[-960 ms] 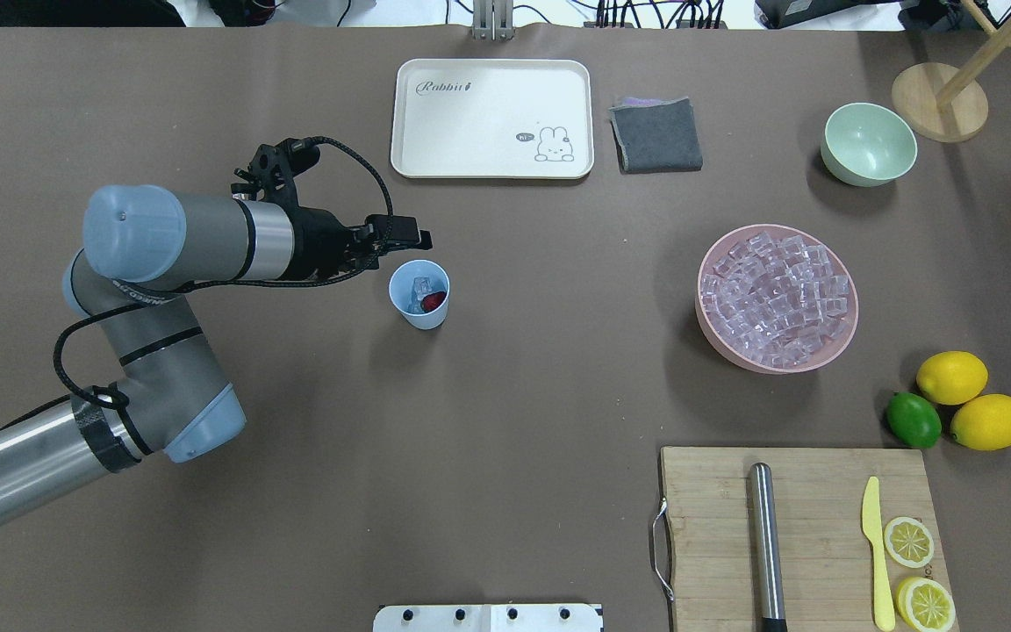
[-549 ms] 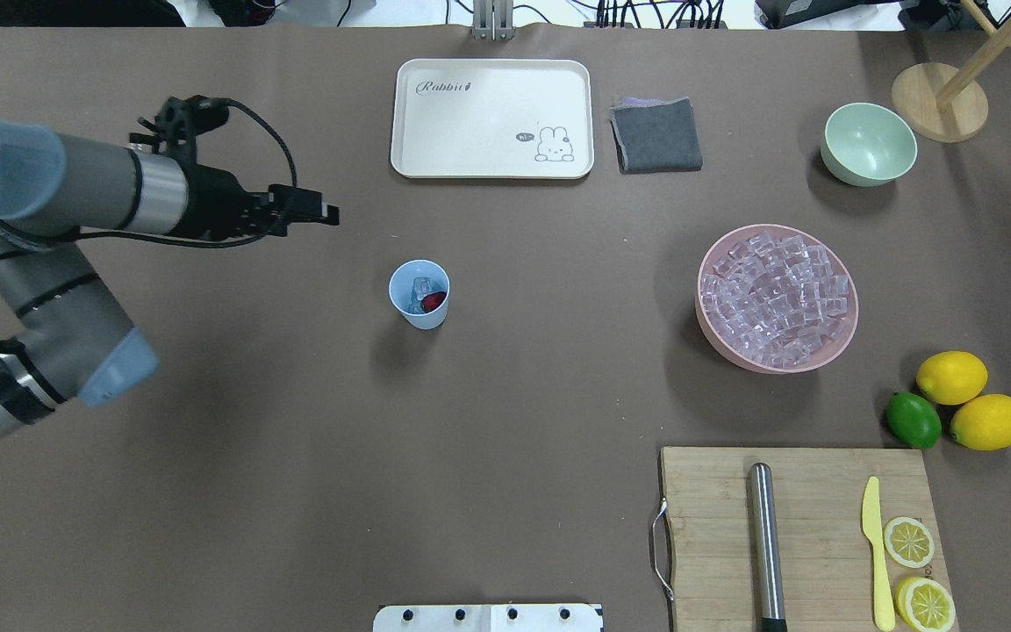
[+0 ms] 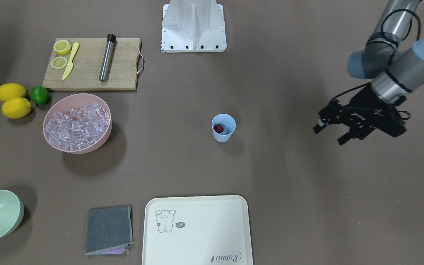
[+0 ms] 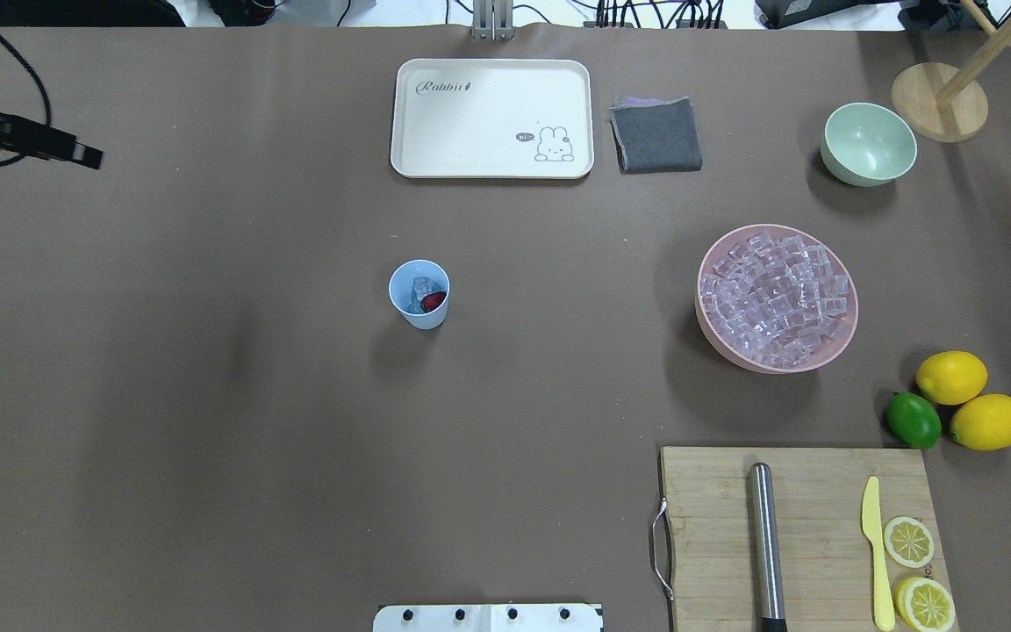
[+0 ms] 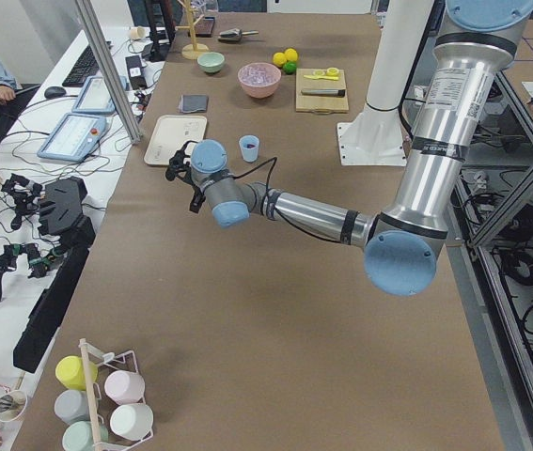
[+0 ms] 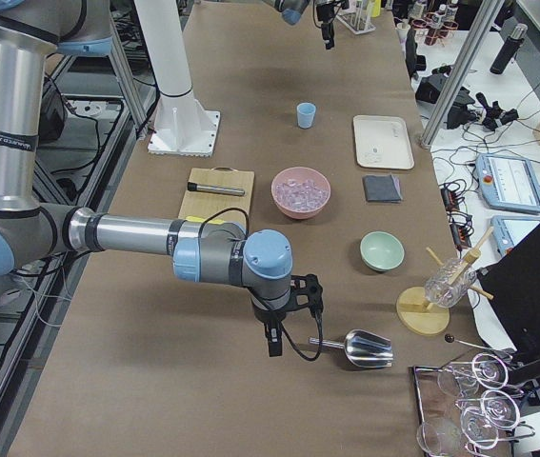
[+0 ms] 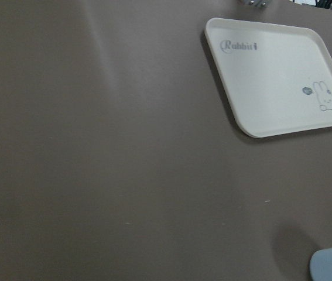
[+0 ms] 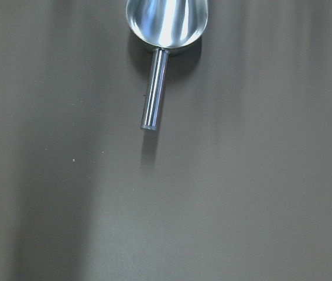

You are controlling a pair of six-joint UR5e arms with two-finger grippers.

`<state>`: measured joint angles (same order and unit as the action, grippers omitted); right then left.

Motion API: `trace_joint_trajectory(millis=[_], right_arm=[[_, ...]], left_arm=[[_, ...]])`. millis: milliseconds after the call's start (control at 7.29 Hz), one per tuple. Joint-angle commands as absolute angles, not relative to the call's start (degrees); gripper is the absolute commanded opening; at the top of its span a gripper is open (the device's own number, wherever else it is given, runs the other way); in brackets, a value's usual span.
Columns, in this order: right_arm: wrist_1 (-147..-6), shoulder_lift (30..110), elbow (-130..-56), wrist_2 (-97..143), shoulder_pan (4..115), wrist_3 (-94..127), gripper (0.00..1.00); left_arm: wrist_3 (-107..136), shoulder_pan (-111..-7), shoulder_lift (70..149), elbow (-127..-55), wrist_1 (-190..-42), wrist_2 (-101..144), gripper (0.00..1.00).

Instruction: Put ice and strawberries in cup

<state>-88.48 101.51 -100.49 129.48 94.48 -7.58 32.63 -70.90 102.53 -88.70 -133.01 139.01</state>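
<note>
Strawberry (image 4: 433, 301) and ice (image 4: 420, 287) lie in the cup (image 4: 425, 321); my left gripper (image 3: 329, 135) hangs spread wide, empty, well apart. My right gripper (image 6: 273, 339): open and empty.

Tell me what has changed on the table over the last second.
The left gripper, open and empty, pulled back from beside the cup, leftward and away from the robot. Nothing was grasped or released. The cup, with ice and strawberry inside, and the pink bowl stayed put.
</note>
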Motion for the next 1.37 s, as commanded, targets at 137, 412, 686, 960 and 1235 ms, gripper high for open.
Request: trace_joint_trajectory(millis=[137, 412, 686, 960, 1235], right_arm=[[-88.42, 101.51, -100.72, 129.64, 94.48, -6.15, 1.00], [-88.33, 101.51, -100.72, 129.73, 94.48, -6.50, 1.00], [-88.24, 101.51, -100.90, 129.64, 94.57, -6.85, 1.00], [-88.24, 101.51, -100.90, 129.64, 94.48, -6.68, 1.00], [-88.24, 101.86, -100.64, 129.73, 94.48, -7.47, 1.00]], left_arm=[[0.43, -83.38, 99.85, -88.68, -113.17, 141.42, 0.98], [-5.62, -87.44, 95.57, -88.51, -103.14, 140.11, 0.98], [-5.80, -90.95, 93.52, -88.85, -96.16, 138.53, 0.98], [-5.80, -90.44, 92.02, -89.29, -88.64, 135.55, 0.98], [-5.10, -90.53, 91.76, -88.25, -88.42, 132.55, 0.98]])
